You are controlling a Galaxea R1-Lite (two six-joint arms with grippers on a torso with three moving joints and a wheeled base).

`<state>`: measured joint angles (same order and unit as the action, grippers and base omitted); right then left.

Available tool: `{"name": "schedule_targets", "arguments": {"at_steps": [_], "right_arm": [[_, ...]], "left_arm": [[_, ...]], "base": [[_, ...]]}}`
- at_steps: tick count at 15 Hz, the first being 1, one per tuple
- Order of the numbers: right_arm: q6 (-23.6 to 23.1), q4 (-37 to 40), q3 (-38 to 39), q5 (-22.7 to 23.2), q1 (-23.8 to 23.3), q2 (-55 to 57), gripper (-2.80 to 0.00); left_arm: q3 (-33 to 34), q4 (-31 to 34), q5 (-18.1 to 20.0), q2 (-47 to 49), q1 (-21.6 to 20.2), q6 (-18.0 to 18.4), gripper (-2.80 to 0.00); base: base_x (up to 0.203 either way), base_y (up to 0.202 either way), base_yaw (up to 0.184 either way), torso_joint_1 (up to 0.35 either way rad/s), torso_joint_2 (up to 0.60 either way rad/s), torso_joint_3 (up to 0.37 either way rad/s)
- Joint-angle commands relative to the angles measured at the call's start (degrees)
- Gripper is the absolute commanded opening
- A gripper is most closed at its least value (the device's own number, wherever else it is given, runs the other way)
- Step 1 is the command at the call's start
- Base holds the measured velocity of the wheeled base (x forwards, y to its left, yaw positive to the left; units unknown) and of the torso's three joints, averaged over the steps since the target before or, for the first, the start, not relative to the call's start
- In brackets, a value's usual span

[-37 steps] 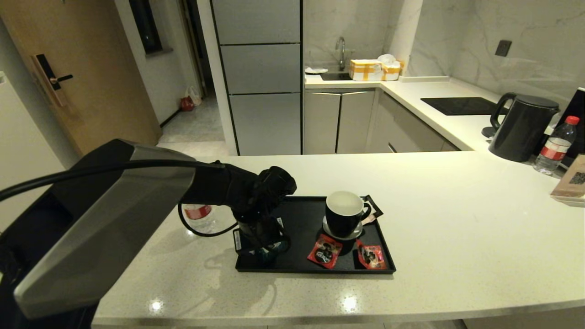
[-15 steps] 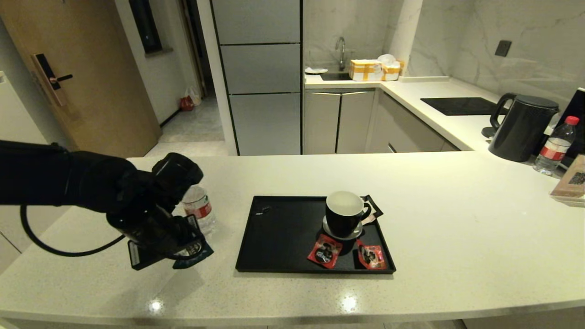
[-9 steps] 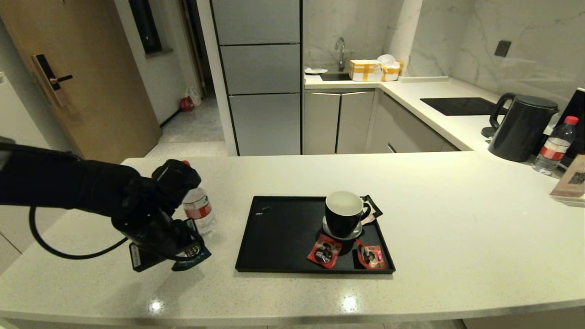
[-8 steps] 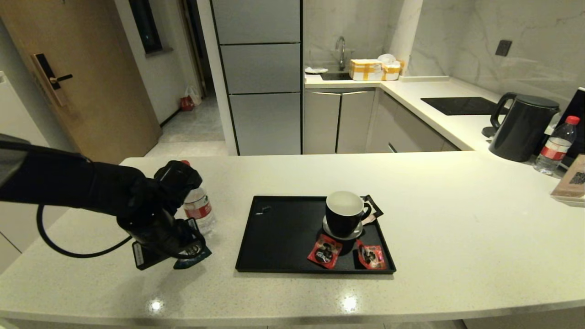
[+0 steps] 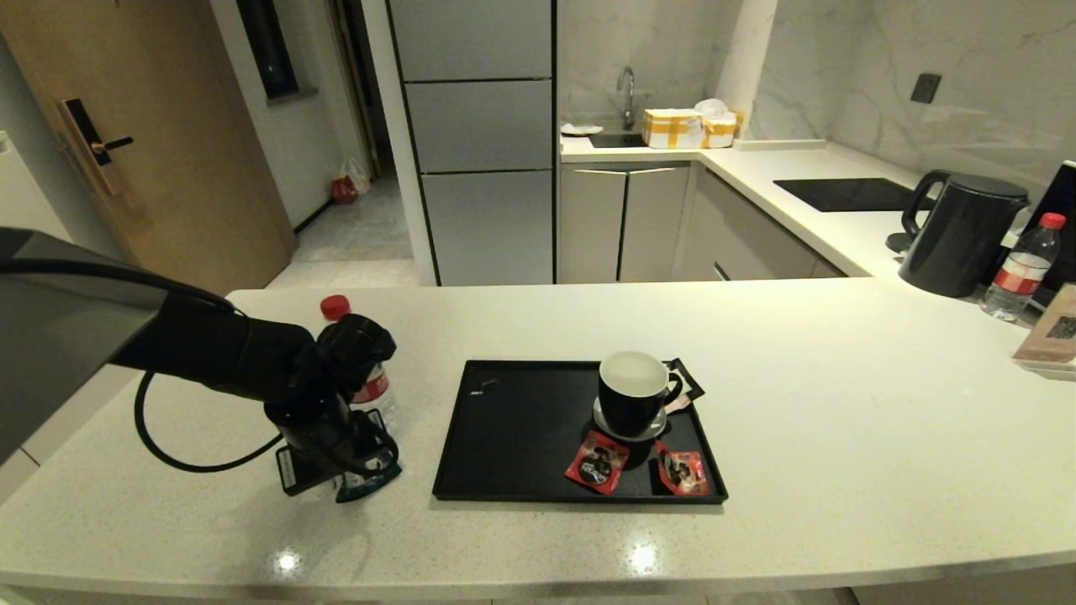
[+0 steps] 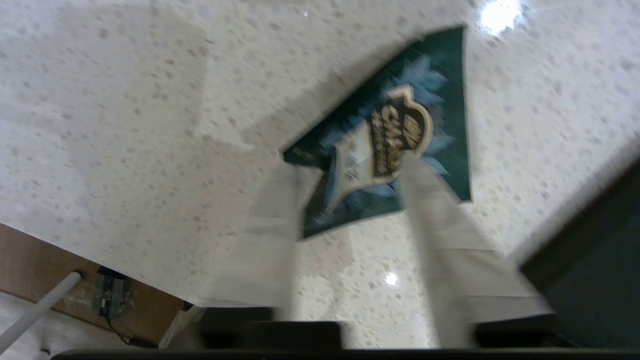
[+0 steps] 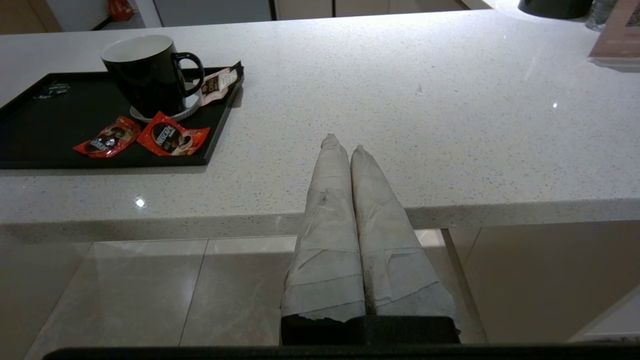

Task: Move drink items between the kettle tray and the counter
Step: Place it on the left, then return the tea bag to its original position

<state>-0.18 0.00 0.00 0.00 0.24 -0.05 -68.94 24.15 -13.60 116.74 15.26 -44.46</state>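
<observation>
The dark teal-blue sachet (image 6: 395, 135) lies on the off-white counter (image 5: 841, 420), just left of the black kettle tray (image 5: 521, 428). My left gripper (image 6: 350, 165) hangs low over it, open, with one fingertip at each side of the packet. In the head view the sachet (image 5: 367, 485) peeks out under that gripper (image 5: 353, 475). The water bottle (image 5: 378, 395) with red cap stands upright on the counter right behind the left wrist. My right gripper (image 7: 342, 142) is shut and empty, parked at the counter's front edge.
On the tray stand a black mug (image 5: 632, 395) and two red sachets (image 5: 598, 460) (image 5: 683, 470). A black kettle (image 5: 958, 235), a second bottle (image 5: 1021, 269) and a brown card sit at the far right. The hob panel (image 5: 849, 193) is at the back.
The left arm carried the teal sachet off the tray out to the left, then swung back toward the tray and lowered it to the counter. The bottle's cap has come into view.
</observation>
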Motion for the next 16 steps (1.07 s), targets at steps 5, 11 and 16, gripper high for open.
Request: {"name": "schedule_targets", "arguments": {"at_steps": [5,11,16], "right_arm": [[0.0,-0.1,0.0,0.0,0.0,0.0,-2.80],[0.0,0.0,0.0,0.0,0.0,0.0,-2.80],[0.0,0.0,0.0,0.0,0.0,0.0,-2.80]], "left_arm": [[0.5,1.0,0.2,-6.4,0.6,0.1,0.00],[5.3,2.9,0.4,-25.6,14.4,4.6,0.00],[5.8,2.5,0.5,-24.6,23.2,7.2,0.00]], "base": [[0.000,0.000,0.000,0.000,0.00,0.000],[0.000,0.000,0.000,0.000,0.00,0.000],[0.000,0.000,0.000,0.000,0.00,0.000]]}}
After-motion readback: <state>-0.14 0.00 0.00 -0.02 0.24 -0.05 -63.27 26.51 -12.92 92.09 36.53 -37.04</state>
